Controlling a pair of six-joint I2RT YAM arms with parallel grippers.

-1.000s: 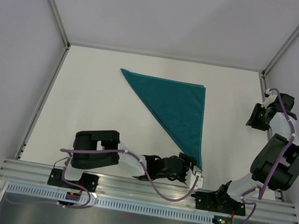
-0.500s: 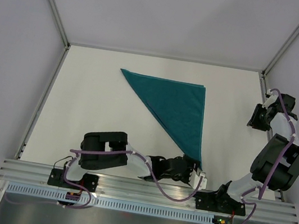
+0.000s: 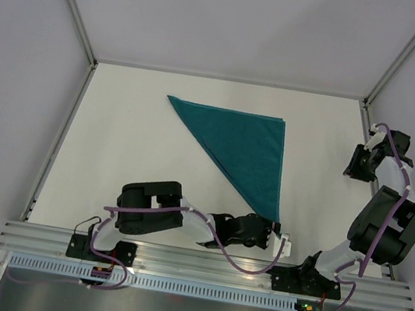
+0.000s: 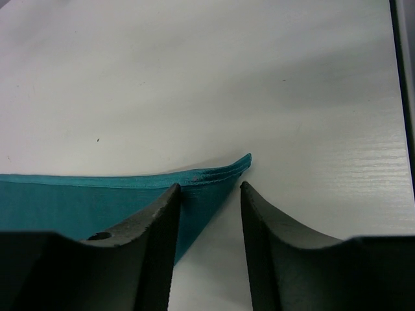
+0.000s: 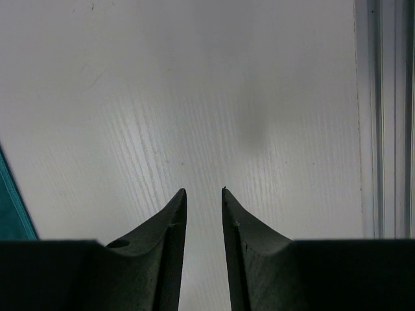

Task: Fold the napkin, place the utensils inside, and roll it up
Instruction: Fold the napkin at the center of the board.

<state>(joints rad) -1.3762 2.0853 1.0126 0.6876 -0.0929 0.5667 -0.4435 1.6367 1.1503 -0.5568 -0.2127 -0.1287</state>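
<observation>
Jaws of the left gripper point(image 4: 210, 186) stand partly open over the near corner of the napkin point(image 3: 248, 146), a folded triangle on the tabletop point(image 3: 129, 151); the right gripper's point(image 5: 203, 192) jaws are narrowly apart, empty.

No text, label, brand, number or sign can be read in any view

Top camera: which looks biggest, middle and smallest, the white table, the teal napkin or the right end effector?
1. White table, biggest.
2. Teal napkin, covering only part of it.
3. Right end effector, smallest by far.
</observation>
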